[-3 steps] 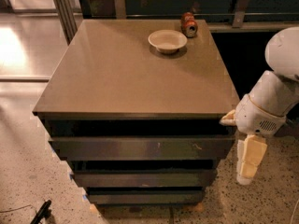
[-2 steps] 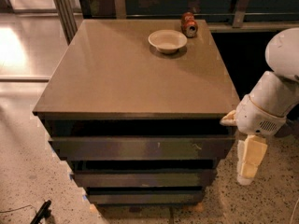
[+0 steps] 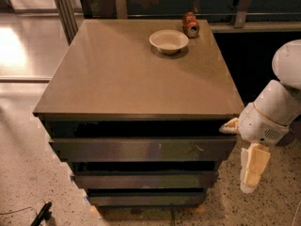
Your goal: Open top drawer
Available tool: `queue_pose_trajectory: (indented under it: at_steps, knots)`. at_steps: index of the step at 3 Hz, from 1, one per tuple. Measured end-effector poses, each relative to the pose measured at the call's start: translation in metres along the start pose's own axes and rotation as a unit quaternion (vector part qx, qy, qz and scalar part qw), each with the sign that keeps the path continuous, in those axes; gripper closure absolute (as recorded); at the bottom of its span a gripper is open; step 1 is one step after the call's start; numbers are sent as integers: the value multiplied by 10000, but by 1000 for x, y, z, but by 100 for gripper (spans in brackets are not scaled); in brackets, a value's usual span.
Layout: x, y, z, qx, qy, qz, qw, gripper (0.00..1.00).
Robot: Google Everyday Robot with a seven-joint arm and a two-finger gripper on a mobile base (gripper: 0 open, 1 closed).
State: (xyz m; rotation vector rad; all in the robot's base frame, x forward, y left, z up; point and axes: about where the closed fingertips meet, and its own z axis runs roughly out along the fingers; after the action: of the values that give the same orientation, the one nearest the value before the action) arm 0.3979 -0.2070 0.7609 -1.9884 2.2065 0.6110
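The top drawer [image 3: 141, 149] is the widest of three dark drawers in the cabinet, right under the brown tabletop [image 3: 117, 79]. Its glossy grey-brown front has no handle, and a dark gap shows between it and the tabletop's edge. Its inside is hidden. Two narrower drawers [image 3: 143, 179] sit below it. My gripper [image 3: 251, 168] hangs at the cabinet's front right corner, beside the right end of the top drawer's front and apart from it. The cream-coloured gripper points down toward the floor, below the white arm [image 3: 277, 107].
A white bowl [image 3: 169, 41] and a tipped red can [image 3: 190, 24] lie at the back of the tabletop. A counter and metal rail run behind. Speckled floor surrounds the cabinet, with a black object [image 3: 41, 214] at the lower left.
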Motion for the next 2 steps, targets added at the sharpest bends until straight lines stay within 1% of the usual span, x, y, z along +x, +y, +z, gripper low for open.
queue_pose_trajectory:
  at_steps: [1, 2]
  knots:
    - [6, 5, 25, -312, -15, -103, 9995, 0]
    - [6, 5, 25, -312, -15, -103, 9995, 0]
